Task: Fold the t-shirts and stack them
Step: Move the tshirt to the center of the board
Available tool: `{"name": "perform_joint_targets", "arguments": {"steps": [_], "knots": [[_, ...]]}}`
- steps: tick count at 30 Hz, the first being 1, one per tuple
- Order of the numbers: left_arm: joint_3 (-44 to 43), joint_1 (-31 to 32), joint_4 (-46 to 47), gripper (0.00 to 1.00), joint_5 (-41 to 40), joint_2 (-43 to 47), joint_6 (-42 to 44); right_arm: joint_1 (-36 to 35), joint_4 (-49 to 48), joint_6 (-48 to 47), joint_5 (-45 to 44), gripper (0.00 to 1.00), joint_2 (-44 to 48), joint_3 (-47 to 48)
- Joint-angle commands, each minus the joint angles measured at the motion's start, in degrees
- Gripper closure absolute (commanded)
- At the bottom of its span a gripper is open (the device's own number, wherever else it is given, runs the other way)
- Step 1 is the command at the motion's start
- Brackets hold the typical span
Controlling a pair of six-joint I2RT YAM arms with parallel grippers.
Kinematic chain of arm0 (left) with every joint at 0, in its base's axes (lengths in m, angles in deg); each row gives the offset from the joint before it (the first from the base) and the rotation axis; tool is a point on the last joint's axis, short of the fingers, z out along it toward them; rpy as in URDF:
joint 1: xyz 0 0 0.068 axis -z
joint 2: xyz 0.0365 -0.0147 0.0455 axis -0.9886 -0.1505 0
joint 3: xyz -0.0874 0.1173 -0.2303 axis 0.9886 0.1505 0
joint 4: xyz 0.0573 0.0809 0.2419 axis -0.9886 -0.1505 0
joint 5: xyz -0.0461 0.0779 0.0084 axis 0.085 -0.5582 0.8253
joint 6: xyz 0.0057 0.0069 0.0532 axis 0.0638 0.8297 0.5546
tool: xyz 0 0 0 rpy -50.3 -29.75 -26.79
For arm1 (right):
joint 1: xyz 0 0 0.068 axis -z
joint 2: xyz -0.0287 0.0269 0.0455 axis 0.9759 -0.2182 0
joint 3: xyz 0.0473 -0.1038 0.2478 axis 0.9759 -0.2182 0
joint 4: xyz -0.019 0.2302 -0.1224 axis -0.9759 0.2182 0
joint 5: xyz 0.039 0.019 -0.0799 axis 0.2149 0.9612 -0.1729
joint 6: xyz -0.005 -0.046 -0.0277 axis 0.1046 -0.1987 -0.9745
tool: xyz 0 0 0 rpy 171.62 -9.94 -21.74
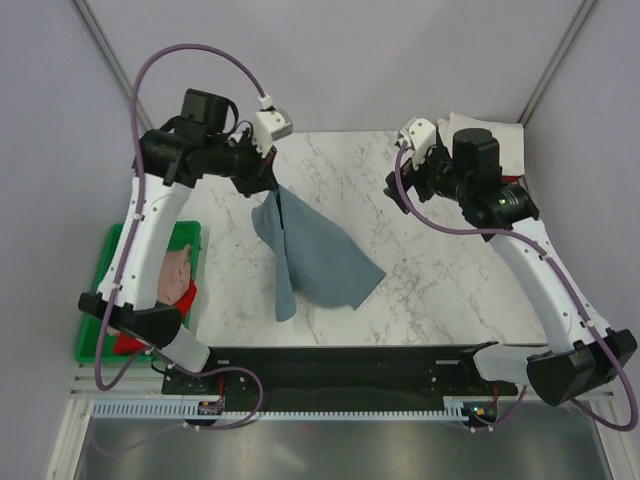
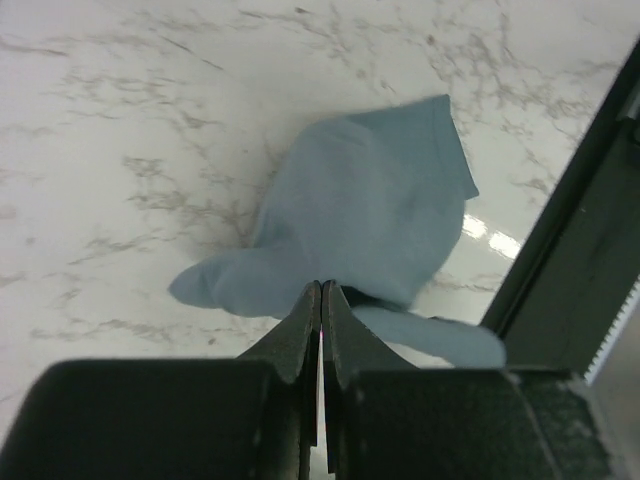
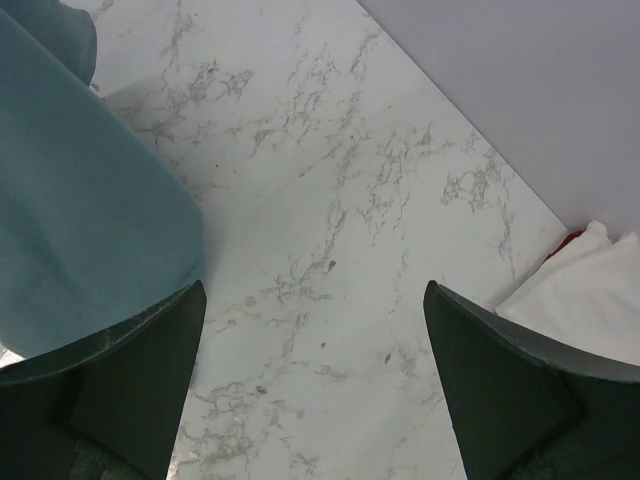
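Over the left-middle of the table, the left gripper is pinched tight on a bunched bit of the slate blue-grey t-shirt, holding that bit up in the air. The rest of the shirt droops down from the fingers, and its lower part lies crumpled on the marble, spread toward the near edge.

The right gripper has its jaws spread wide with nothing between them. It hovers over bare marble toward the far right corner, with the blue cloth just off to one side in its wrist view.

A white t-shirt sits at the far right corner with a bit of red peeking from under it. At the left edge near the front, a green tray holds a pale pink t-shirt and a red t-shirt, partly hidden by the left arm.
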State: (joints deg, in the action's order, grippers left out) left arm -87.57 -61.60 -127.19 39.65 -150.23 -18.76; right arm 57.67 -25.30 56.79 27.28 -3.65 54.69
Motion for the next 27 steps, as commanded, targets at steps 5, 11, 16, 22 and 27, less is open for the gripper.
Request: {"name": "perform_joint_targets", "arguments": {"steps": [5, 11, 16, 22, 27], "knots": [[-7.54, 5.73, 2.96, 0.98, 8.18, -17.25, -4.8, 1.53, 1.89, -5.95, -6.6, 0.02, 6.78, -7.2], [-25.58, 7.67, 5.15, 0.98, 9.06, -33.5, -7.44, 2.94, 2.86, -7.88, -3.29, 0.02, 10.21, -8.52], [-24.62, 7.24, 14.09, 0.54, 4.26, -36.35, -12.53, 3.03, 7.06, -7.8, 4.54, 0.07, 5.04, -4.22], [-16.46, -3.45, 16.84, 0.36, -4.82, -27.31, -17.81, -1.79, 10.06, -11.92, 8.33, 0.1, -2.08, 0.18], [1.87, -15.07, 18.77, 0.37, -0.52, -11.85, -19.4, -13.83, 6.83, -10.1, 6.31, 0.15, -10.42, 1.68]]}}
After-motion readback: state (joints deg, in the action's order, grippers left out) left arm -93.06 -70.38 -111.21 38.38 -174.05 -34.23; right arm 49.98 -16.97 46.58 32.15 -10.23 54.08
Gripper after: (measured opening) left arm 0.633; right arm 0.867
